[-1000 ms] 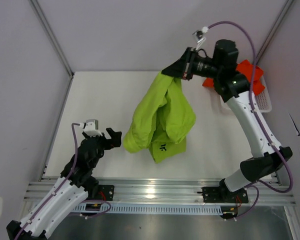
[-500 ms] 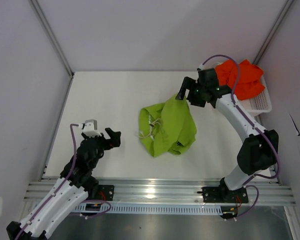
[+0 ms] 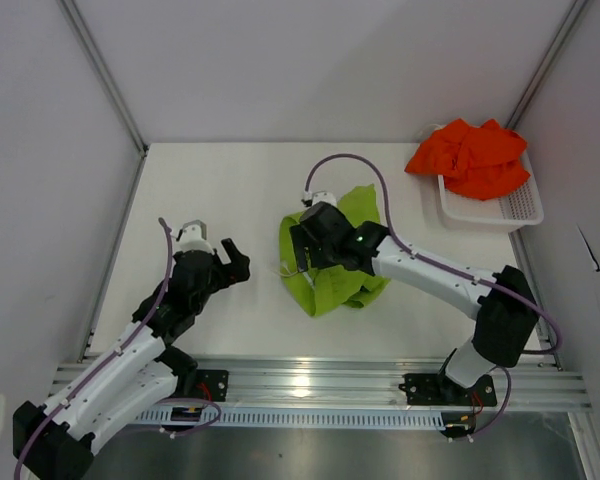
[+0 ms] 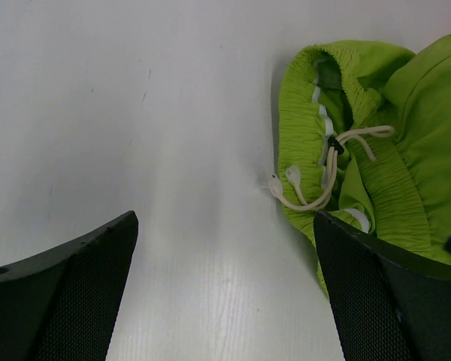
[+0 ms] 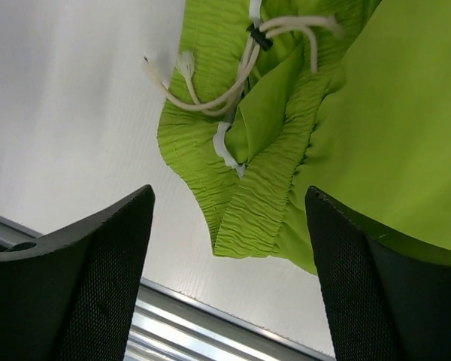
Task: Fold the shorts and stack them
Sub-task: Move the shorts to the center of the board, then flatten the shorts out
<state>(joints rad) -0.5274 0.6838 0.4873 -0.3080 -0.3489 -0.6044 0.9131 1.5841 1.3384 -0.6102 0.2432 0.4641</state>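
top view: lime shorts (image 3: 340, 275) crumpled at the centre of the table (image 3: 220, 190); orange pair (image 3: 470, 158) heaped on the basket (image 3: 515, 208), far right.
left wrist: left gripper (image 4: 225, 226) spread wide, empty; drawstring (image 4: 319, 184) trails out.
right wrist: right gripper (image 5: 227, 226) has its jaws apart over the ruched waistband (image 5: 186, 147), holding nothing.
handling: we reckon they're light and floppy. We'd pinch the waistband, not the cord.

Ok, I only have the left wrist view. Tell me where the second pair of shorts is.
Observer: The orange shorts lie heaped on the white basket, at the far right corner of the table.
Operator: Now tell me about the right arm.
Observer: It reaches over the green shorts; its fingers stand open, gripping nothing.
Operator: Give me the green pair's overall shape.
Observer: One crumpled heap at mid-table, unfolded, partly hidden under that arm.
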